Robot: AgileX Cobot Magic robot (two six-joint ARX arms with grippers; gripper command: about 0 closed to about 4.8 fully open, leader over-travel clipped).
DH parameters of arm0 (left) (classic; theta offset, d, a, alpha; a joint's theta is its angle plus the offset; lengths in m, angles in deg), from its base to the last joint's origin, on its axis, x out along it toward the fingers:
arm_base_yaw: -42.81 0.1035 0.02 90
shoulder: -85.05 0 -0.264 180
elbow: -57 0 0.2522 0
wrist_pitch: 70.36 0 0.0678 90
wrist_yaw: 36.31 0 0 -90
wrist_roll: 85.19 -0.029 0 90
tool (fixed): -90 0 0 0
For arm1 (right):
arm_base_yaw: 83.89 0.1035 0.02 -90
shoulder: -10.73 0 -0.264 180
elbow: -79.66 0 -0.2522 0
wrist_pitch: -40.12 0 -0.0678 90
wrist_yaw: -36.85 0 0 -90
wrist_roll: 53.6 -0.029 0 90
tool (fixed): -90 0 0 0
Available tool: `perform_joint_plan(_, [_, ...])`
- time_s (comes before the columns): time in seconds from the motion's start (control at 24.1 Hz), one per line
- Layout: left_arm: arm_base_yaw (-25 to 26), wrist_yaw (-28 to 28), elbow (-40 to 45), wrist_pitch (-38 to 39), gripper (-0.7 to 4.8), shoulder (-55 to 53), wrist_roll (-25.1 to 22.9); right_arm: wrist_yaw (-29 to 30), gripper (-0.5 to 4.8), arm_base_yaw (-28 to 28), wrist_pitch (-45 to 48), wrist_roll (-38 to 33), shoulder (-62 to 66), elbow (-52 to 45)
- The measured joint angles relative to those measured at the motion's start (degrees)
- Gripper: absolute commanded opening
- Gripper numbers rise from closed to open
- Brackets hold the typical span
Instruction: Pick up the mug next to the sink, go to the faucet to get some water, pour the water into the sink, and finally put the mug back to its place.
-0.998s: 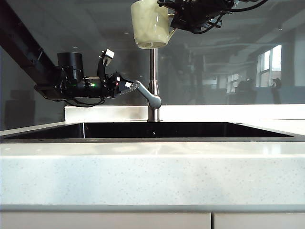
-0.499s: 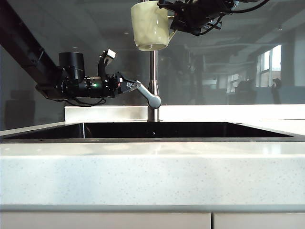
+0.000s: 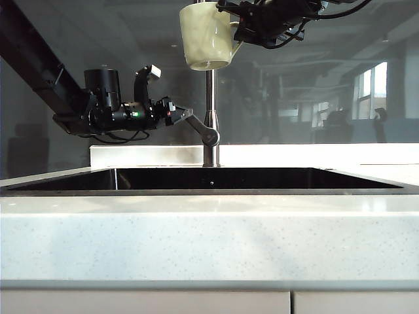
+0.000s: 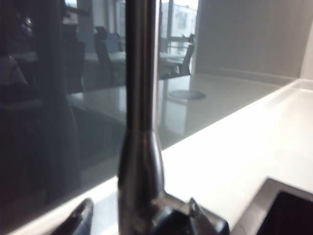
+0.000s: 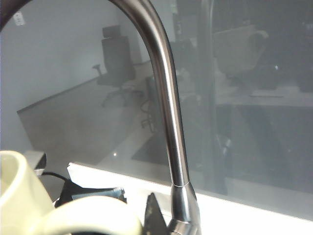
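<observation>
From my remote seat, starting at the left of the exterior view, I have the left gripper [image 3: 178, 116] level at the faucet lever [image 3: 200, 128], its fingers spread wide with the lever's free end between them rather than pinched; the left wrist view is too close and blurred to confirm contact, showing only the faucet [image 4: 141, 122] neck filling the middle. I judge the step in hand to be working that lever to start the water, so I would push with one finger along the lever's own swing, gently and in small amounts, since a full flow into a cup held this high would splash over the speckled worktop [image 3: 209, 239]. Moving right, the faucet neck rises straight up from the back edge of the sink [image 3: 255, 178], whose dark basin lies below with no stream visible falling into it. Directly in front of the top of the neck hangs the mug [image 3: 206, 36], pale cream, upright, mouth up, at the very top of the frame. Further right, the right gripper [image 3: 243, 29] has its fingers clamped on the mug's handle; the right wrist view shows the mug rim [image 5: 19, 196] just beside the curved spout pipe. I cannot see the outlet itself, so before any water runs I would check that the mug's mouth sits under it, and hold the right arm steady.
</observation>
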State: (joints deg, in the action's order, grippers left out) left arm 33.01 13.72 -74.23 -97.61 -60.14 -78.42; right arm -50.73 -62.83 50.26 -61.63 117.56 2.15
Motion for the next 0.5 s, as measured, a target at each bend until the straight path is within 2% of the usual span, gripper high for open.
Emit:
perform_joint_plan(0.08, [0.3, -1.4, -0.1, -0.1, 2.42, 0.3, 1.1, 0.1, -0.02, 0.0, 0.0, 0.0, 0.0, 0.0])
perform_joint_plan(0.21, [2.0, -9.4, -0.1, 0.2, 2.42, 0.3, 4.2, 0.2, -0.02, -0.1, -0.2, 0.0, 0.0, 0.0])
perform_joint_plan(0.37, [3.3, -20.9, 0.0, -1.2, 2.42, 0.3, 12.1, 0.2, -0.02, -0.8, -1.1, 0.1, 0.0, 0.0])
perform_joint_plan(0.5, [3.5, -28.6, 0.0, -7.1, 2.42, 0.3, 18.9, 0.3, -0.02, -1.6, -2.8, 0.5, 0.0, 0.0])
